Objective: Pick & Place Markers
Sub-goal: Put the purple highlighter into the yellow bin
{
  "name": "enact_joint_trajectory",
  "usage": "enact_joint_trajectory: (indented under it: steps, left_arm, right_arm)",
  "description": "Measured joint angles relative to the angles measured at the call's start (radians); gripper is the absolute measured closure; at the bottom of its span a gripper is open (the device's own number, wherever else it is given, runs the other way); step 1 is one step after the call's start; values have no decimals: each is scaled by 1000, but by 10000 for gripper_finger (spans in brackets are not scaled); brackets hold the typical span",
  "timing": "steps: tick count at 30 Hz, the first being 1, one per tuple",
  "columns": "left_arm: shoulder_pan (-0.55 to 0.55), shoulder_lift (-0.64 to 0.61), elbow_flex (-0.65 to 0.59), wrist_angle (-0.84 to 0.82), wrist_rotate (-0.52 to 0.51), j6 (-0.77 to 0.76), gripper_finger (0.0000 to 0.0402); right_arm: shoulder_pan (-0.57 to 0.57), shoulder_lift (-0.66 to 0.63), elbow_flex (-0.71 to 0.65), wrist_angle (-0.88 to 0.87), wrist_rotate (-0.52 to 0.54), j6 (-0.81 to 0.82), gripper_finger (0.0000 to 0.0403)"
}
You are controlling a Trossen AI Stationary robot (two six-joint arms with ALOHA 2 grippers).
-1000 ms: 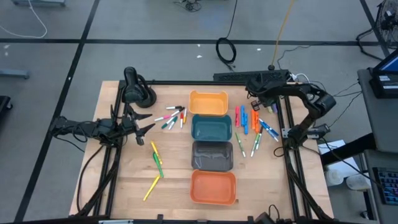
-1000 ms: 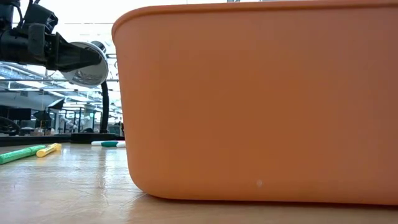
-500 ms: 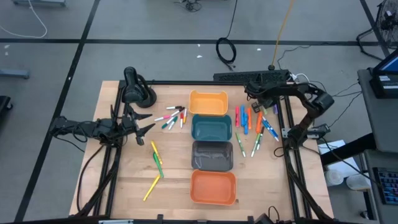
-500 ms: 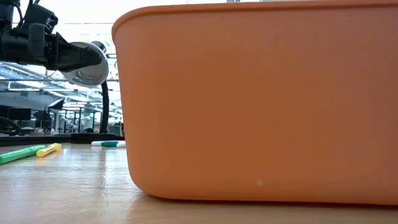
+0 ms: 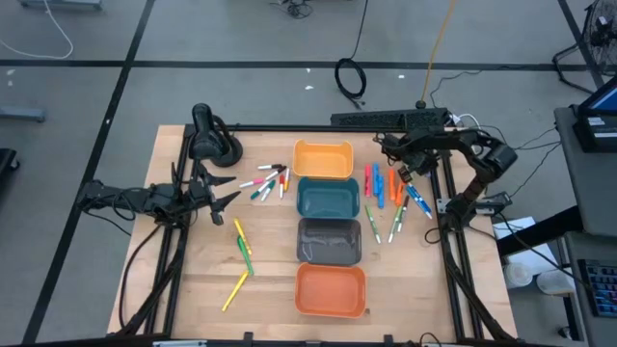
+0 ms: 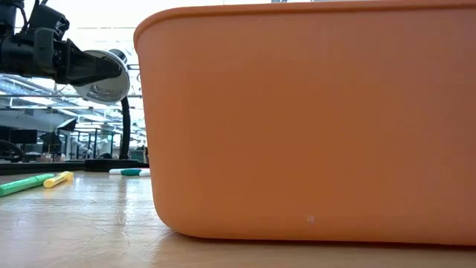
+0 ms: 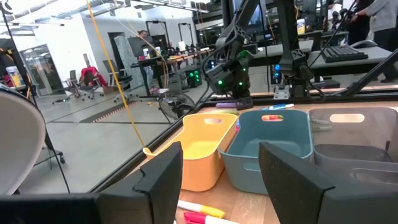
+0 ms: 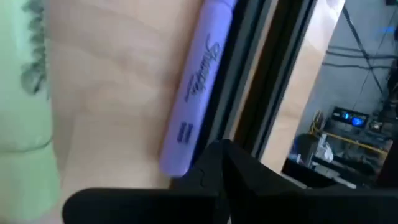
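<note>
High view: four bins in a column at table centre, light orange bin [image 5: 323,159] at 12 o'clock, then teal bin [image 5: 328,198], grey bin [image 5: 329,240], orange bin [image 5: 331,289] at 6. Markers [image 5: 388,193] scattered at 3 o'clock of the bins; second cluster [image 5: 267,181] at 10 o'clock; yellow and green ones [image 5: 241,248] at 8. Right gripper [image 5: 405,172] low over the 3 o'clock cluster, fingers fully closed, nothing visibly held; purple marker [image 8: 198,87] just beyond fingertips, beside table rail. Left gripper [image 5: 224,191] at 9 o'clock, fingers spread wide, empty.
</note>
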State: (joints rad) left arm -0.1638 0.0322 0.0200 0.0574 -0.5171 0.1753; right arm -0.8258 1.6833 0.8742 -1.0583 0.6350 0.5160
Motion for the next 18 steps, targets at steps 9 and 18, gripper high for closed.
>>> enact_joint_trajectory:
  steps: [9,18]
  left_arm:
    - [0,0,0,0,0,0,188]
    - [0,0,0,1,0,0,188]
  right_arm:
    - [5,3,-36,1,-161,22,403]
    - [10,-1,-55,2,-175,28,403]
